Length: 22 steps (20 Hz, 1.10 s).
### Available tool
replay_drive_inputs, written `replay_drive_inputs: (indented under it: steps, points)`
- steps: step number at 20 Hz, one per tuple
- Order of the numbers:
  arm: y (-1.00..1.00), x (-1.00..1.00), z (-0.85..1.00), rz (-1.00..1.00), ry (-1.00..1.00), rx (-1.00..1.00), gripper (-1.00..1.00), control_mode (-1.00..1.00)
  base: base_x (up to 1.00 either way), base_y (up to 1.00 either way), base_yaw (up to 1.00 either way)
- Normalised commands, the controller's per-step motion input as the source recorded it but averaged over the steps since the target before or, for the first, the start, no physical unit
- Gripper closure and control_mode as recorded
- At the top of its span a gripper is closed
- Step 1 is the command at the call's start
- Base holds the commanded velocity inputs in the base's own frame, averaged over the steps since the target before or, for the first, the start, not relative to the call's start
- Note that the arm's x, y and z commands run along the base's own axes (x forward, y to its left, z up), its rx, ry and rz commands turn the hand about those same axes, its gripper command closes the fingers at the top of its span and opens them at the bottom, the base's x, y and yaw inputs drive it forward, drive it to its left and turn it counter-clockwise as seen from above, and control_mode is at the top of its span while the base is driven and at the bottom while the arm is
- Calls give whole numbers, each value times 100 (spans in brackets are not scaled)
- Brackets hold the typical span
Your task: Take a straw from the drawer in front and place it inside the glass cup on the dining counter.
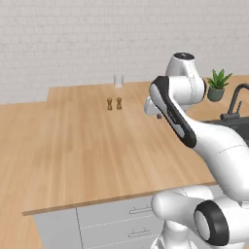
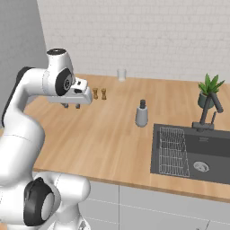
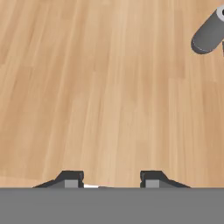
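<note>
Your fingers [image 3: 70, 178] hang partly apart over the bench [image 1: 73, 155], gripping nothing; the glass cup [image 1: 118, 80] at the far edge awaits the straw.

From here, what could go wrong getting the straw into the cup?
1. The gripper hangs over bare wood of the dining counter, far short of the glass cup at the back edge; a long reach remains.
2. The two brown shakers stand between hand and cup; a low pass might topple them.
3. In the hand view only a pale sliver shows beside one fingertip, so the straw has still to be fetched from the drawer.
</note>
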Motion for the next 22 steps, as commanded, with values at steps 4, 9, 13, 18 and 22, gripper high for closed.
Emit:
replay_drive_inputs:
  steps: [4,9,13,18,22]
  points:
    - [0,-50,-5,0,-3,0,-100,-100,0,0,0]
    - [-7,-100,-36,0,-17,0,-100,-100,0,0,0]
    - [-6,-90,-46,-2,-12,0,-100,-100,0,0,0]
    - [0,-47,-42,-7,-5,0,-100,-100,0,0,0]
    - [0,-25,-15,-5,-2,1,-100,-100,0,0,0]
